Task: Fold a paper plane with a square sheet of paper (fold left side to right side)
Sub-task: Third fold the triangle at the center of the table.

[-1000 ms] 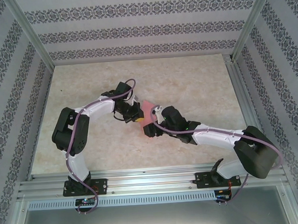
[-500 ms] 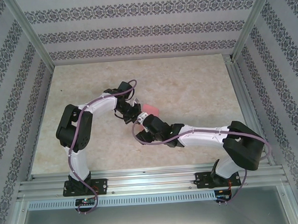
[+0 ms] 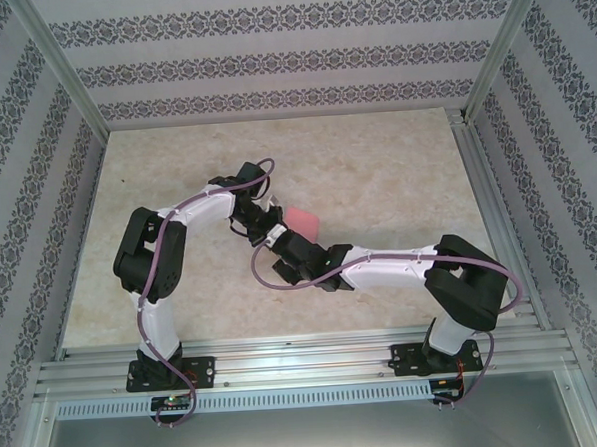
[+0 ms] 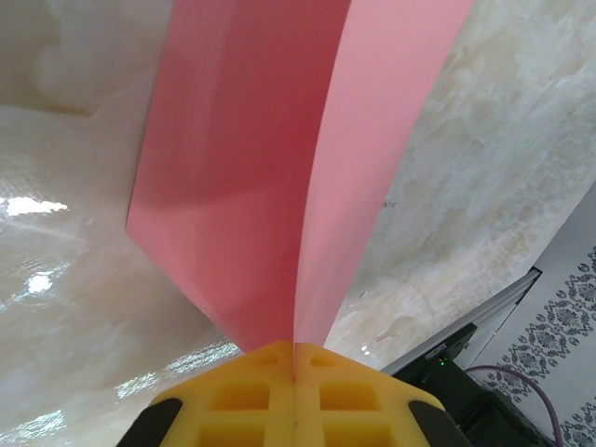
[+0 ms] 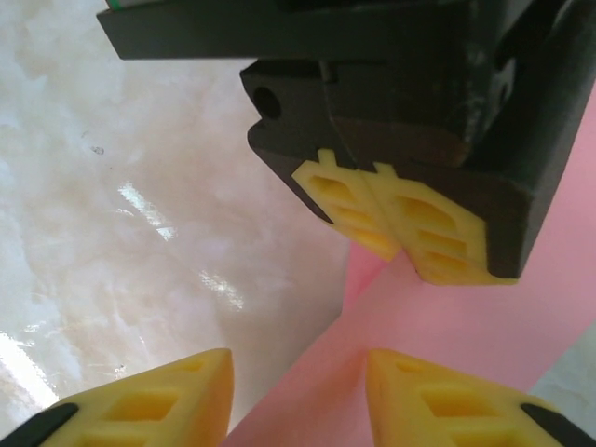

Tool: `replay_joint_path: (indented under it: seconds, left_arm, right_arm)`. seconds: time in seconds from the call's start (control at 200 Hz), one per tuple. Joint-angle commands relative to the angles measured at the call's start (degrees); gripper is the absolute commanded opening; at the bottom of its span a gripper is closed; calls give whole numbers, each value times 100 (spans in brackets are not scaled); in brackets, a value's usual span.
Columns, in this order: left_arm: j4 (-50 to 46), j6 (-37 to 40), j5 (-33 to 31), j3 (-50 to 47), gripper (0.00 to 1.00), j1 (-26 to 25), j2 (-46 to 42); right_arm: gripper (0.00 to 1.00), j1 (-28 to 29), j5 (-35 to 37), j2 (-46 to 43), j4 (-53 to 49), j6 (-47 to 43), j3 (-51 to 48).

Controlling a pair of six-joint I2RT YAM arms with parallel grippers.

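The left gripper [image 4: 294, 358] has its jaws pressed together on the square sheet of paper [image 4: 242, 168], pinching the spot where two pink layers meet. From that pinch the layers splay apart in a narrow V, lifted off the desk [image 4: 484, 168] rather than lying flat on it. From above, the pink shows as a small patch just beyond the left gripper, on its far right side. The right gripper [image 5: 296, 372] sits just beside the left gripper, on its near side, with its jaws spread. The paper runs up through the gap between them toward the left gripper's yellow pads [image 5: 400, 219], and I cannot tell whether either finger touches it. As a judgement, the side-to-side fold is begun but not finished. The sheet is doubled over, yet the layers stand open and no crease can be seen pressed flat. Nothing shows a pointed nose or wings, so most of the plane is left to fold.
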Motion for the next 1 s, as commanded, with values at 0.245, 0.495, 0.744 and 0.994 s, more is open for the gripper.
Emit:
replay_joint_path:
  seconds: [0.245, 0.495, 0.744, 0.994]
  left_arm:
    - [-170, 74, 32, 88, 0, -66, 138]
    - [-308, 268, -87, 149, 12, -40, 42]
    - [-624, 689, -168, 292, 44, 90, -232]
    - [-704, 1148, -262, 758, 36, 386, -414]
  right_arm:
    - [15, -116, -371, -368, -42, 40, -164]
    - [0, -432, -1038, -356, 110, 143, -331]
    - [0, -778, -1671, -324, 438, 272, -563]
    - [0, -898, -1929, -362, 564, 349, -687]
